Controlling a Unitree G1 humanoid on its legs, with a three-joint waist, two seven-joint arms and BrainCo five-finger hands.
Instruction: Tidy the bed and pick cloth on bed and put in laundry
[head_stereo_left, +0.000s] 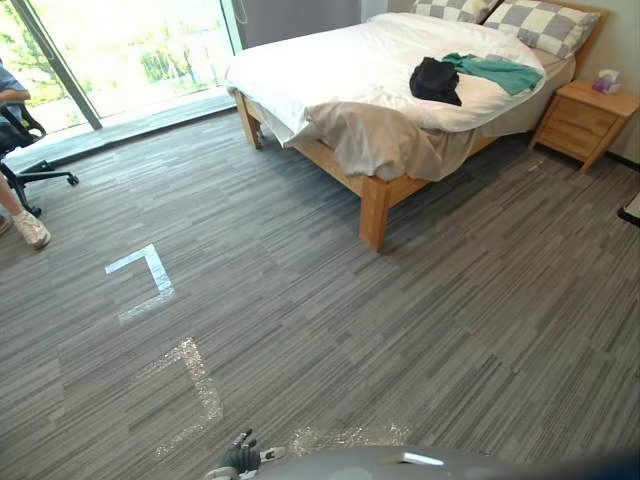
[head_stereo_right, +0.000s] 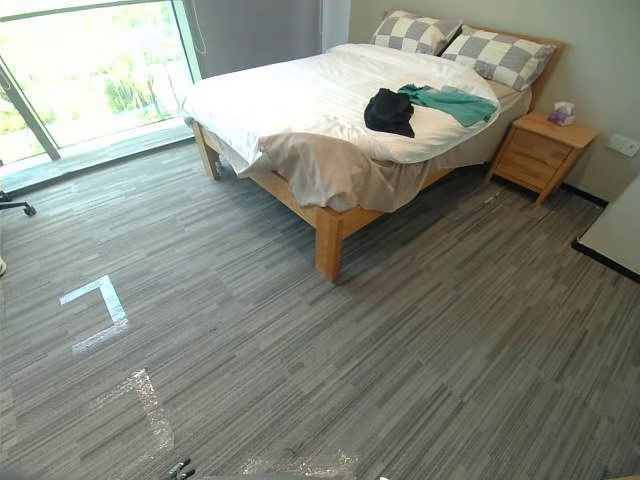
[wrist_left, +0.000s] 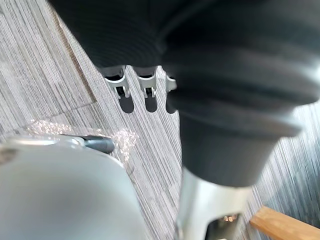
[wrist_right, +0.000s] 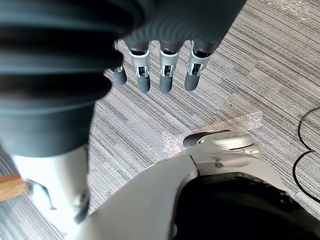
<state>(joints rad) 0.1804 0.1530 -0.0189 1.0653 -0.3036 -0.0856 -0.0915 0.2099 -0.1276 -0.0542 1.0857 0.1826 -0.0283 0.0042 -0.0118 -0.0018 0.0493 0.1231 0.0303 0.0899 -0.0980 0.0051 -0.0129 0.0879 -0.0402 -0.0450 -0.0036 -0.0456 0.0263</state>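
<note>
A wooden bed (head_stereo_left: 375, 195) with a rumpled white duvet (head_stereo_left: 340, 70) stands far ahead on the right. On the duvet lie a black cloth (head_stereo_left: 435, 80) and a teal cloth (head_stereo_left: 497, 70) side by side, below two checked pillows (head_stereo_left: 540, 22). A beige sheet (head_stereo_left: 375, 140) hangs over the bed's near corner. My left hand (wrist_left: 145, 87) hangs at my side with straight fingers over the carpet, holding nothing; it also peeks in low in the left eye view (head_stereo_left: 241, 457). My right hand (wrist_right: 162, 70) hangs the same way, fingers straight and empty.
A wooden nightstand (head_stereo_left: 585, 120) with a tissue box (head_stereo_left: 606, 82) stands right of the bed. Tape marks (head_stereo_left: 145, 280) lie on the grey carpet. A person on an office chair (head_stereo_left: 20, 150) sits at the far left by the big window (head_stereo_left: 130, 50). A wall corner (head_stereo_right: 615, 235) shows right.
</note>
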